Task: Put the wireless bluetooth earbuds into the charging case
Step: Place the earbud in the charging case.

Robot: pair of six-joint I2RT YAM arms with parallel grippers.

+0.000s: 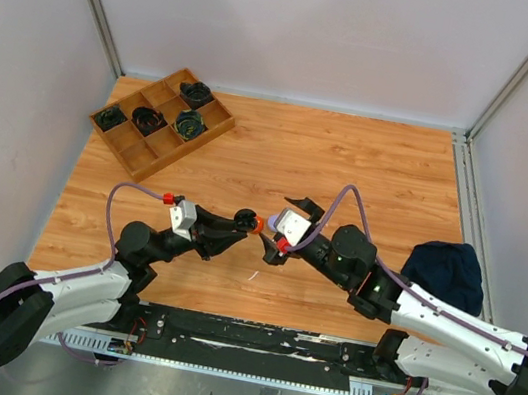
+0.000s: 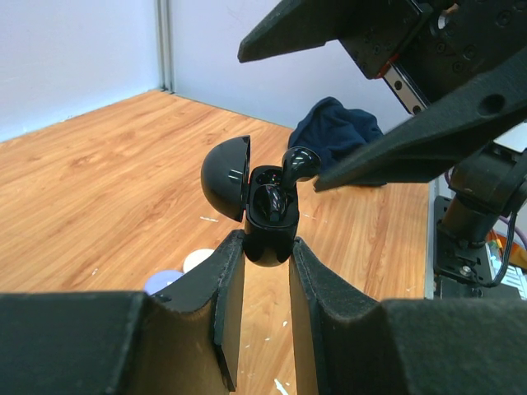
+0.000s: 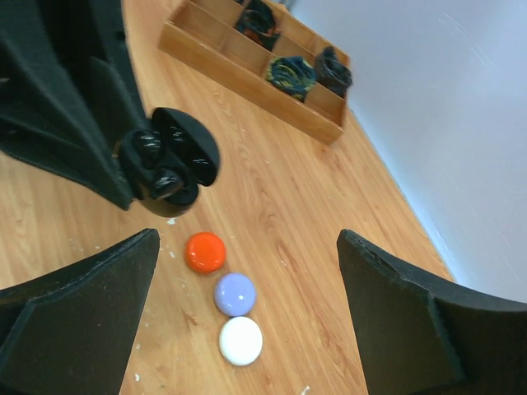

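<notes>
Left wrist view: my left gripper (image 2: 265, 245) clamps the glossy black clamshell charging case (image 2: 268, 212), lid open. A black plastic earbud (image 2: 298, 162) pokes up from its well; my right gripper (image 3: 247, 240) gapes wide just beside it.

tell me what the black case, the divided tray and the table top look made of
Black case: looks like hard glossy plastic; its domed lid carries sharp highlights. Divided tray: apparently wood with a satin finish, judging by its thin warm-brown walls. Table top: wood-grain planks with a slight sheen; whether it is solid wood or printed laminate cannot be told.
</notes>
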